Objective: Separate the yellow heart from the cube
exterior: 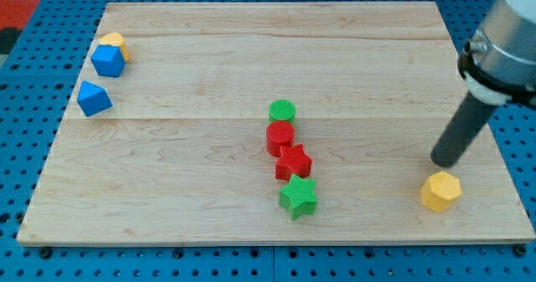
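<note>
A yellow heart (114, 40) sits at the board's upper left, touching the top of a blue cube (108, 60) that partly hides it. A second blue block (94, 98) lies just below them, apart. My tip (442, 161) is at the far right of the board, a long way from the heart and cube. It stands just above a yellow hexagon block (440, 191), close to it but with a small gap.
A column of blocks runs down the board's middle: a green cylinder (282, 110), a red cylinder (280, 136), a red star (294, 161) and a green star (298, 197). The wooden board (209, 81) lies on a blue pegboard.
</note>
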`<state>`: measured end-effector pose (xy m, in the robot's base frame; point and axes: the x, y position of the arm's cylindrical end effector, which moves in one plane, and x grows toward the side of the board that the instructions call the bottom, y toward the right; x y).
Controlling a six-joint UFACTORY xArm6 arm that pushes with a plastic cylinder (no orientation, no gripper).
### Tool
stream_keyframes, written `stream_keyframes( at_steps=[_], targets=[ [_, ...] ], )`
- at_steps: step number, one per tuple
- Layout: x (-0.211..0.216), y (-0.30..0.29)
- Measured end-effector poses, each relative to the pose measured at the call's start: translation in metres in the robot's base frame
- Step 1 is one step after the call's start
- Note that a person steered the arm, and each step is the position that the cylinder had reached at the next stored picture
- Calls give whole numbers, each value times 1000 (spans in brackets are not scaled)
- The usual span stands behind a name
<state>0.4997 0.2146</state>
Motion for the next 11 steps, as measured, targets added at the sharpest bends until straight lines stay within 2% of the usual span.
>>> stream_keyframes(
  at_steps=[1, 2, 3, 4, 6, 7, 8, 9, 10, 11],
  targets=[
    [-87, -25],
    [-174, -85],
    [-245, -174],
    [-290, -268],
    [-304, -492],
    [-299, -519],
    [-278, -519],
    [-228, -519],
    [-203, -517],
    [-202, -467]
  ],
)
